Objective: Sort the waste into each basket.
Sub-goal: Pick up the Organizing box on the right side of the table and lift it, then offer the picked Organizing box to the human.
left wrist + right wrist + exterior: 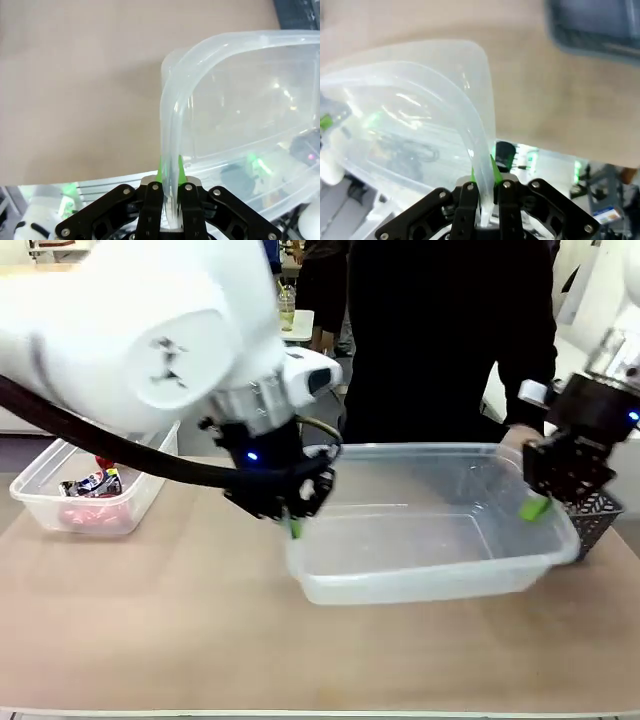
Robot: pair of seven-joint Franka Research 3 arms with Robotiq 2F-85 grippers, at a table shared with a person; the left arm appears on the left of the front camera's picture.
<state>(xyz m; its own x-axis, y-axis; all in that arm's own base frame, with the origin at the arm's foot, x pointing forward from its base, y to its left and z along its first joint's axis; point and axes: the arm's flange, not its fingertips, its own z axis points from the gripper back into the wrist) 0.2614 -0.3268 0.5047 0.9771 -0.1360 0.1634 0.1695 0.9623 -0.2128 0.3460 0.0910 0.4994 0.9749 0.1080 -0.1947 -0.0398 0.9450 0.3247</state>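
A large clear basket [420,585] is held up over the table with nothing inside it. My left gripper [293,525] is shut on the rim at its left end, and in the left wrist view the rim [200,55] runs between the green pads of that gripper [170,167]. My right gripper [535,507] is shut on the rim at the right end; the right wrist view shows this gripper [485,172] pinching the basket wall [420,100]. A smaller clear basket [135,505] at the far left holds waste: dark and red wrappers and pink pieces.
A dark grey lattice basket [600,520] stands just behind my right gripper at the table's right edge. A person in black [450,340] stands at the far side, one hand [520,437] near the large basket's far right corner. The table's front is bare.
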